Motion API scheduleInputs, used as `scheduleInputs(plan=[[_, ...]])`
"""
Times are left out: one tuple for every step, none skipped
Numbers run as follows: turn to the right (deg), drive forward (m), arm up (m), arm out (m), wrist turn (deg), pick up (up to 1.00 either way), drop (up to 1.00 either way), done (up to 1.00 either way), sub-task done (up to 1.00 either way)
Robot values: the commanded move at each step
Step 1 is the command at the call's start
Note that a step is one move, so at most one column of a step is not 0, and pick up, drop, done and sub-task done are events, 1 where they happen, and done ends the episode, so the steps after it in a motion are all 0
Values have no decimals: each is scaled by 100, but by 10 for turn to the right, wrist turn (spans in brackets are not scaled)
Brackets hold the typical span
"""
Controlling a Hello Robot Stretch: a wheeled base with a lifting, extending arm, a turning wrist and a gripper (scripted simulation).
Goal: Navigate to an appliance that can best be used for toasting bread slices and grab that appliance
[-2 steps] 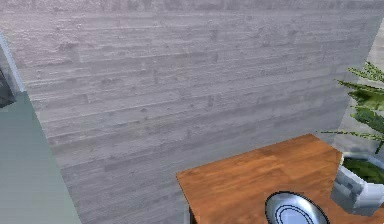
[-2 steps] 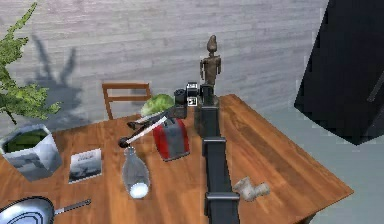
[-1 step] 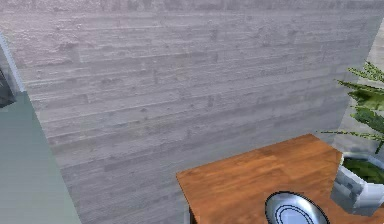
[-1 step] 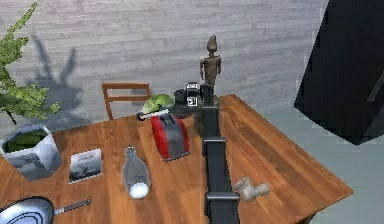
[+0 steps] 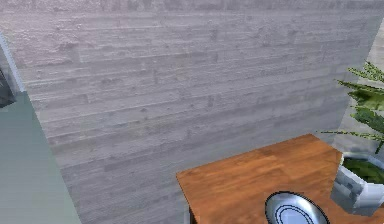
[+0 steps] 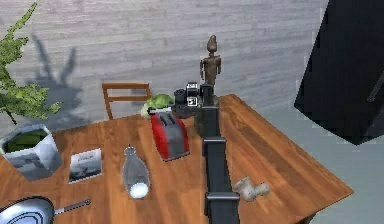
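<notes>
My arm [image 6: 215,170] reaches across the wooden table [image 6: 285,150] to put my gripper [image 6: 180,105] at the far end of the red toaster [image 6: 170,138], presumably for the grab. Whether I hold it, and how my jaws stand, I cannot tell.

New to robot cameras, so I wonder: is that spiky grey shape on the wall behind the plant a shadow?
Arm side view: yes, the potted plant throws that shadow on the wall; the wooden table shows no glare. Forward view: the wall looks brighter toward the upper left.
</notes>
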Motion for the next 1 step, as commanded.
scheduleInputs(plan=[[0, 0, -30, 0, 0, 0, 0, 0, 0]])
